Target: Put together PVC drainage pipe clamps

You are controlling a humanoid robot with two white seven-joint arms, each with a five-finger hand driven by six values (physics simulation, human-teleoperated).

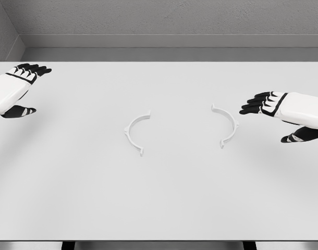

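Observation:
Two white half-ring clamp pieces lie flat on the white table (pixel 159 198). The left clamp half (pixel 134 133) curves with its opening toward the right. The right clamp half (pixel 228 125) curves with its opening toward the left. A wide gap separates the two. My left hand (pixel 24 88) hovers at the far left edge, well away from the left half, fingers spread and holding nothing. My right hand (pixel 267 112) is just right of the right half, fingers extended toward it, apart from it and holding nothing.
A strip of grey floor lies between the table's far edge and a grey wall (pixel 164 21) at the back. The table's front edge runs along the bottom of the view.

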